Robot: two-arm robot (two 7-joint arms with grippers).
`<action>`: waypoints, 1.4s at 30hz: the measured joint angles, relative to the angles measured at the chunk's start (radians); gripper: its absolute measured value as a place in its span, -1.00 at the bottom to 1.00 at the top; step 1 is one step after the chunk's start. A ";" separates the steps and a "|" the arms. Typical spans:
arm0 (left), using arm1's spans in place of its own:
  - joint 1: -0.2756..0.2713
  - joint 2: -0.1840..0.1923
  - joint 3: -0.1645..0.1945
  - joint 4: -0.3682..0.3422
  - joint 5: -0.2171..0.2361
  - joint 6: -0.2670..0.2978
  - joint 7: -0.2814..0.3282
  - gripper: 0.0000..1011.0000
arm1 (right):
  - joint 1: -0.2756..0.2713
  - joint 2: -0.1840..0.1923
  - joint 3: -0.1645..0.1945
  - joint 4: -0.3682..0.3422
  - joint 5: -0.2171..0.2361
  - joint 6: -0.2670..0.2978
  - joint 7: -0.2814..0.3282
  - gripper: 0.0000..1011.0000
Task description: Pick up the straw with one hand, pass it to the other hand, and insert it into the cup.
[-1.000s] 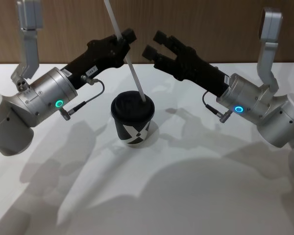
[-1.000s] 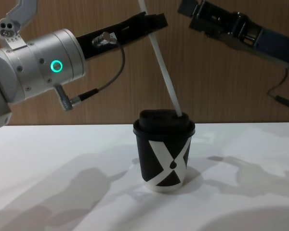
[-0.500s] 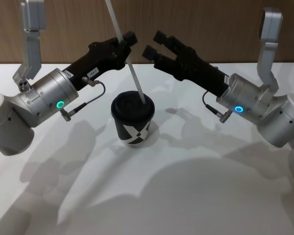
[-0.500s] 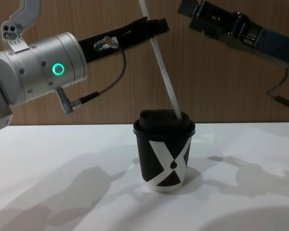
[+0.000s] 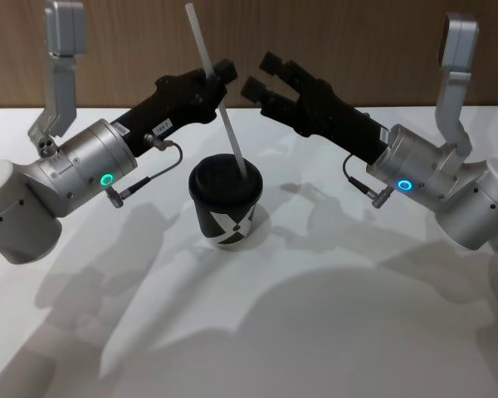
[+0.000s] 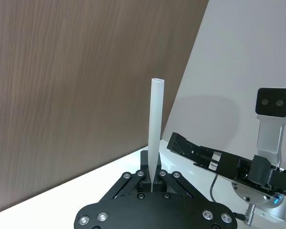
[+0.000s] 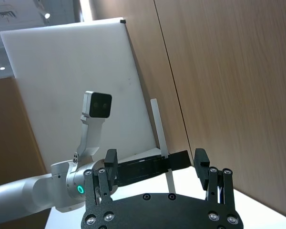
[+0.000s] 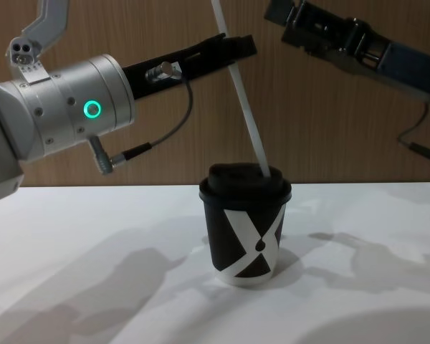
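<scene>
One straw (image 8: 248,113) end inside cup (image 8: 245,229)

White table (image 5: 332,332), filling the lower part of the head frame; black cup (image 5: 225,203) with white X, standing upright left of frame centre.

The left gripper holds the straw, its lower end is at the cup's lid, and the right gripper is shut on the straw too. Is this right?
Not quite. The right gripper is open and apart from the straw, as the head view shows. The left gripper does hold it, lower end at the cup lid.
</scene>
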 joint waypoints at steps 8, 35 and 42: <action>-0.004 -0.005 0.008 0.007 0.019 -0.008 -0.006 -0.98 | 0.000 0.000 0.000 0.000 0.000 0.000 0.000 0.98; 0.011 0.000 0.026 -0.027 0.100 -0.042 -0.015 0.46 | -0.002 0.003 0.000 -0.004 0.000 0.000 -0.002 0.98; 0.032 0.015 0.014 -0.051 0.102 -0.041 -0.015 0.80 | -0.021 0.021 0.003 -0.037 -0.004 -0.001 -0.029 0.98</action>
